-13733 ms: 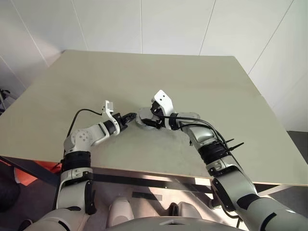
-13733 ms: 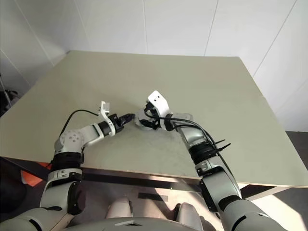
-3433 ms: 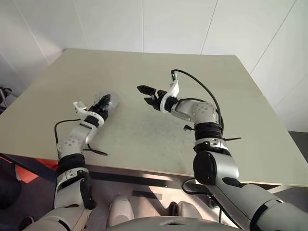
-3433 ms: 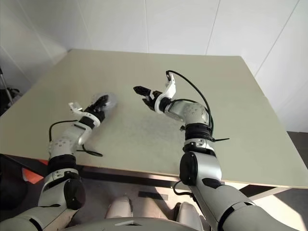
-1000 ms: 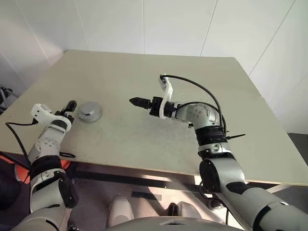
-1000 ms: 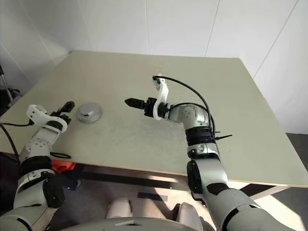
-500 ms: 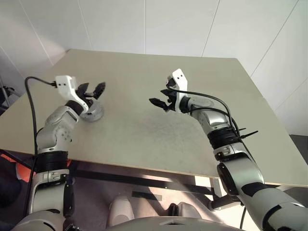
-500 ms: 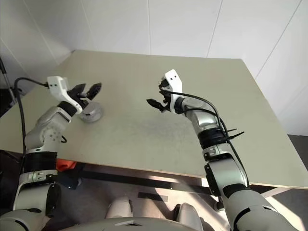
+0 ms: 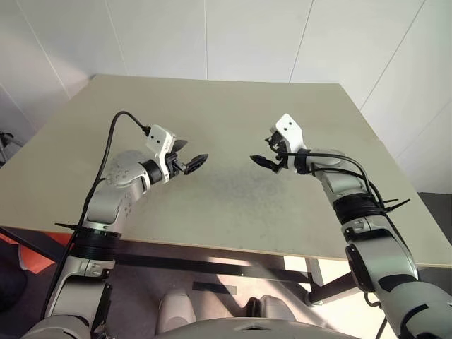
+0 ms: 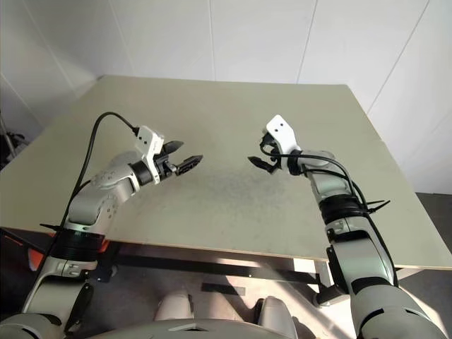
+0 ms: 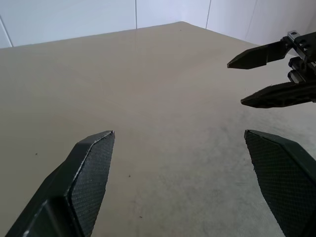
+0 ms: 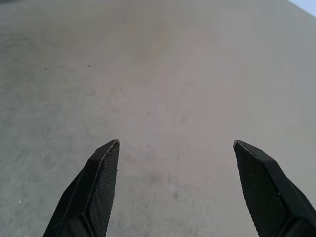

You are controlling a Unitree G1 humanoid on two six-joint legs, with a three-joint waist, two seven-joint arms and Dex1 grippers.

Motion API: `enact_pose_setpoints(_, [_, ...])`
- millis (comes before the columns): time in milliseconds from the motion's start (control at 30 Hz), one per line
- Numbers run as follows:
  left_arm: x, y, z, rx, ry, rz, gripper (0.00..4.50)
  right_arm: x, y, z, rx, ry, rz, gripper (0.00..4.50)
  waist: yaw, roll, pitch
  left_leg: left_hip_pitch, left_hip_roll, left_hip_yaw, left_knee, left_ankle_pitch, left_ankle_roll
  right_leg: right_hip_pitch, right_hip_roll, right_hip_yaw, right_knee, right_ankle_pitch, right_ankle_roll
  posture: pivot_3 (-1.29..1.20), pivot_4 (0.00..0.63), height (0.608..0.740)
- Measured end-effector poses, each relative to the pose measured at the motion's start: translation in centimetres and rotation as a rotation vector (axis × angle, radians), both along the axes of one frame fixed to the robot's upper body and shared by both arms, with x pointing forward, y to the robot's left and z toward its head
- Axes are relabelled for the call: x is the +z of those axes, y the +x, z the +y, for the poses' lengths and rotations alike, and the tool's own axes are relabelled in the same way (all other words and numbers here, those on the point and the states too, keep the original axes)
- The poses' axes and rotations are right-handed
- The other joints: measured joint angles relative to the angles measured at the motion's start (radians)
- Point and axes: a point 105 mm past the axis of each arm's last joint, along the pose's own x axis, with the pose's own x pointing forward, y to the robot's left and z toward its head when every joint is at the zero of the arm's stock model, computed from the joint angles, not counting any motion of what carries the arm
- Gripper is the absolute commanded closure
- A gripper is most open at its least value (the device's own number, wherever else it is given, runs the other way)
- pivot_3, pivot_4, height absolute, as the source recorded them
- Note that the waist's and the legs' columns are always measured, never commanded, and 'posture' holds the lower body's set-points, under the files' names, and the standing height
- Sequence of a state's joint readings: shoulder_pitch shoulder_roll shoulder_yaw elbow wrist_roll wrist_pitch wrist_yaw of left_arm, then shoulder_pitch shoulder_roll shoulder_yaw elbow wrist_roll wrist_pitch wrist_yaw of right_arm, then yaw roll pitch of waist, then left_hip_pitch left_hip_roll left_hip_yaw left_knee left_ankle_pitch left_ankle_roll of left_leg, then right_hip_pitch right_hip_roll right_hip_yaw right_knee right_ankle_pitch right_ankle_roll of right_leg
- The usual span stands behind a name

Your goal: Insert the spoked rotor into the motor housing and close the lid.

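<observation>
Left gripper (image 9: 198,159) jaws apart, empty; right gripper (image 9: 258,162) jaws apart, empty; both face each other above middle of beige bench (image 9: 226,113). Closed silver motor housing hidden behind left arm, likely; sweeping elbow could knock it.

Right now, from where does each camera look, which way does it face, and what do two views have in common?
Left eye and right eye views: from the head, looking forward and down over the table; both arms show, with the left gripper and the right gripper open and facing each other.
Left wrist view: along its own fingers, across the table toward the right gripper.
Right wrist view: along its own fingers, down at the table.
Shared: the left wrist and head views both show the right gripper.
</observation>
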State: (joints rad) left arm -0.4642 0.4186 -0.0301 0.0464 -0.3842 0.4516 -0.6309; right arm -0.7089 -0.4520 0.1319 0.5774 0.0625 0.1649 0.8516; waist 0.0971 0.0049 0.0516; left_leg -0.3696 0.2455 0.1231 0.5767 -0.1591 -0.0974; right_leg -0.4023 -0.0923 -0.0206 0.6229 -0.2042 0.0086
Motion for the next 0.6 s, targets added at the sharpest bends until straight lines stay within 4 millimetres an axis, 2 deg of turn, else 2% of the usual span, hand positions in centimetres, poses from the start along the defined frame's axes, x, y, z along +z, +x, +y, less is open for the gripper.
enact_pose_setpoints(167, [-0.1, 0.1, -0.2, -0.022, 0.004, 0.004, 0.03, -0.3, -0.3, -0.2, 0.008, -0.004, 0.018, 0.35, -0.004, 0.001, 0.0, 0.001, 0.0, 0.001, 0.0, 0.0, 0.001, 0.0, 0.0, 0.001, 0.0, 0.0, 0.0, 0.0, 0.0, 0.74])
enact_pose_setpoints(400, [-1.2, 0.8, -0.2, 0.011, 0.006, 0.027, 0.03, 0.7, 0.0, 0.8, 0.007, 0.027, -0.05, 0.35, -0.002, 0.001, 0.0, 0.001, 0.0, 0.001, 0.0, -0.002, 0.004, 0.0, 0.0, 0.001, 0.0, 0.0, 0.0, 0.0, 0.0, 0.74])
enact_pose_setpoints(600, [-0.9, 1.4, -0.7, 0.059, -0.015, -0.003, 0.03, 1.4, 0.2, 2.0, 0.011, 0.053, -0.124, 0.35, -0.001, 0.001, 0.0, 0.0, 0.0, 0.001, 0.0, -0.002, 0.004, 0.0, 0.0, 0.001, 0.0, 0.0, 0.0, 0.0, 0.0, 0.74])
